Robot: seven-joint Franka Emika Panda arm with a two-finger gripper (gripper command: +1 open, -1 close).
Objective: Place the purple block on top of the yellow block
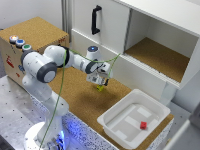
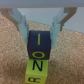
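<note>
We see our gripper [image 2: 41, 31] closed on the purple block [image 2: 39, 45], fingers [image 2: 20, 22] pressing its two sides, holding it above and a little to one side of the yellow block [image 2: 37, 71] on the cork surface [image 1: 75, 90], probably so it stacks squarely.

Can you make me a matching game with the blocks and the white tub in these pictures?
Things:
1. purple block
2. yellow block
3. red cube
4. gripper

Places or states:
A. lying inside the white tub
B. shut on the purple block
C. on the cork mat, lower than the other block
D. held between two fingers

Pairs: 1-D, 2-C, 3-A, 4-B
</note>
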